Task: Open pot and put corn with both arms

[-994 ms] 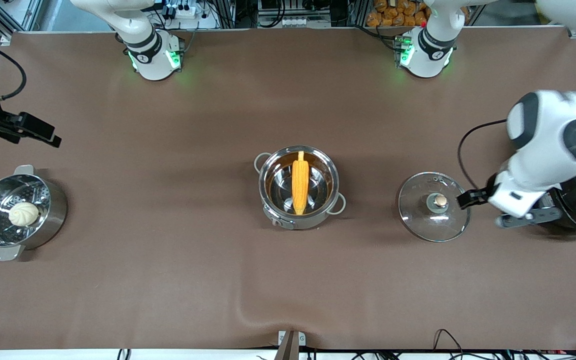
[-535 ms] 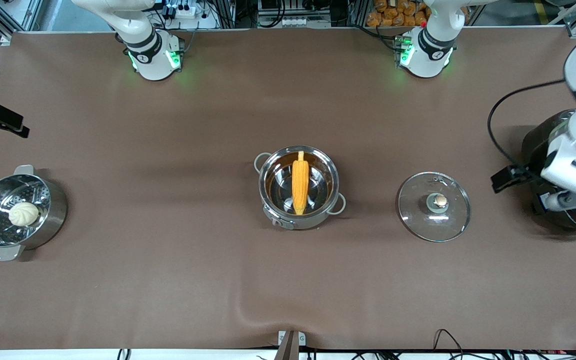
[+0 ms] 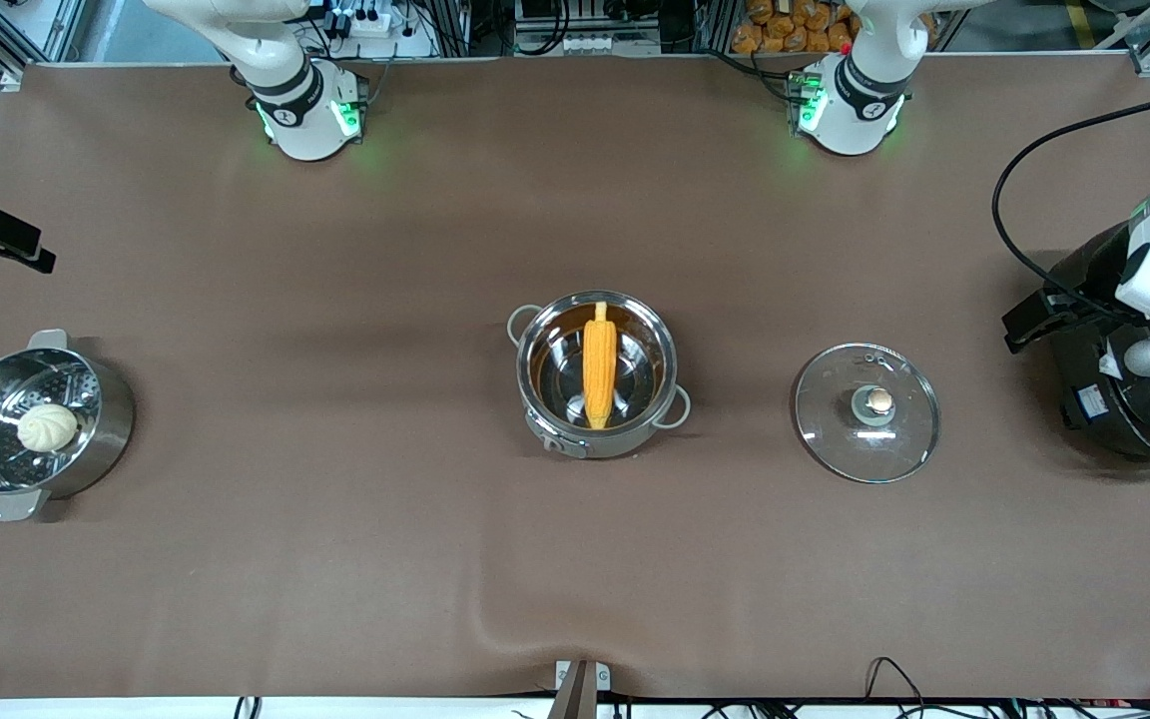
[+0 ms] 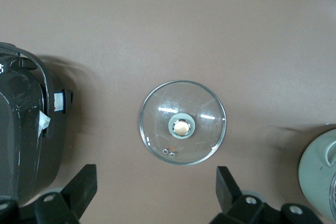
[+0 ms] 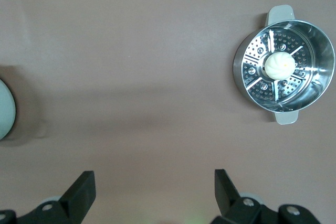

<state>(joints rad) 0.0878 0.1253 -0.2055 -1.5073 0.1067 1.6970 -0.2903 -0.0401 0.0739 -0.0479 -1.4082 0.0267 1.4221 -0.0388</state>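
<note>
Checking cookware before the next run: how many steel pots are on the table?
2. The pot, lid off, holds the corn mid-table; the steamer pot with a bun stands at the right arm's end.

High front camera facing bases, wrist cameras looking straight down at table (image 3: pixel 335 559)

brown table (image 3: pixel 335 559), pot (image 3: pixel 625 439), lid (image 3: pixel 894 449), steamer (image 3: pixel 106 439)

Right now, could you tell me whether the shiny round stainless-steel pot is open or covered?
Open. The shiny round stainless-steel pot has no cover; its glass lid lies on the table beside it, and the yellow-orange corn cob rests inside.
</note>
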